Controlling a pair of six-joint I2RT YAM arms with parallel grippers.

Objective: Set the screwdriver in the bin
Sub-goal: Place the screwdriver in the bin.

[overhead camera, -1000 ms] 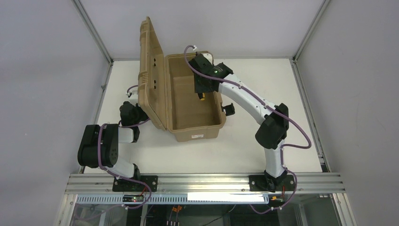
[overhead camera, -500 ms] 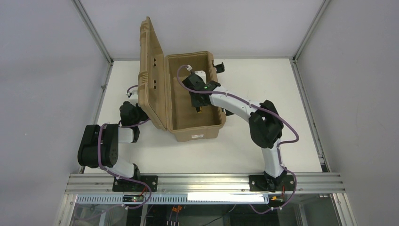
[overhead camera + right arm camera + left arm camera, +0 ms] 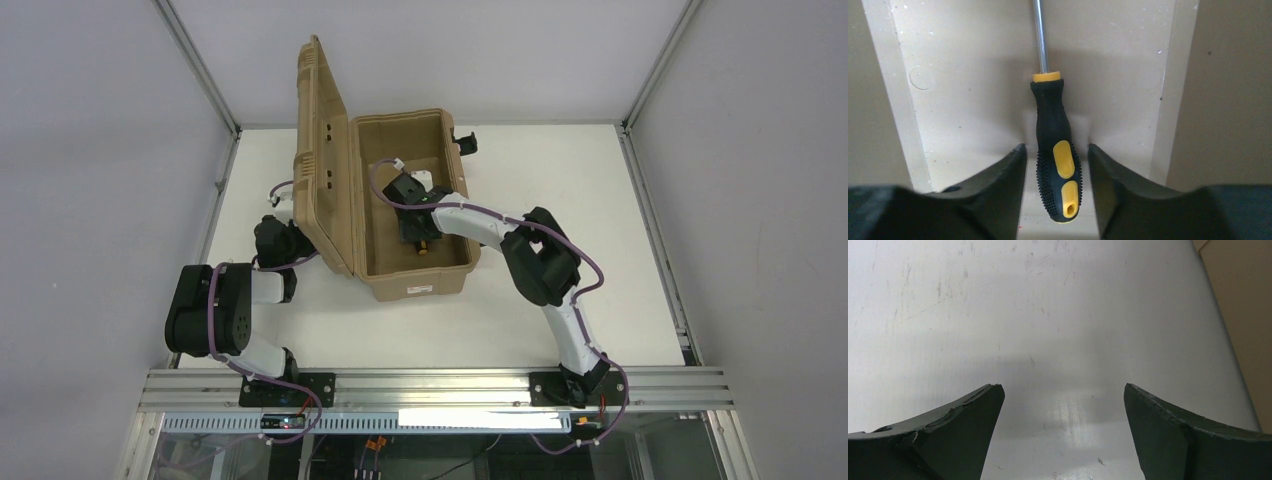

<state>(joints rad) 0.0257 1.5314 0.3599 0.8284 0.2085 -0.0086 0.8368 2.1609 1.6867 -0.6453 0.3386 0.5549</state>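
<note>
Right gripper (image 3: 1057,150) sits inside the open bin (image 3: 395,285), its fingers (image 3: 998,190) narrowly parted beside the screwdriver (image 3: 1050,115) handle and apparently not clamping it. The screwdriver lies on the bin floor. Left gripper (image 3: 1063,390), fingers wide and empty, hangs over the surface (image 3: 1048,300). Placement seems done; withdrawal remains.

Bright even light, perhaps faint glare.

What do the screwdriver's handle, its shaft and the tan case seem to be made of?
Screwdriver handle: probably black rubber, matt, with a dotted grip and glossy yellow hard-plastic insets. Shaft: bare steel-like metal, bright with a highlight line. Case: likely moulded plastic, matt tan, with ribs and round mould marks.
</note>
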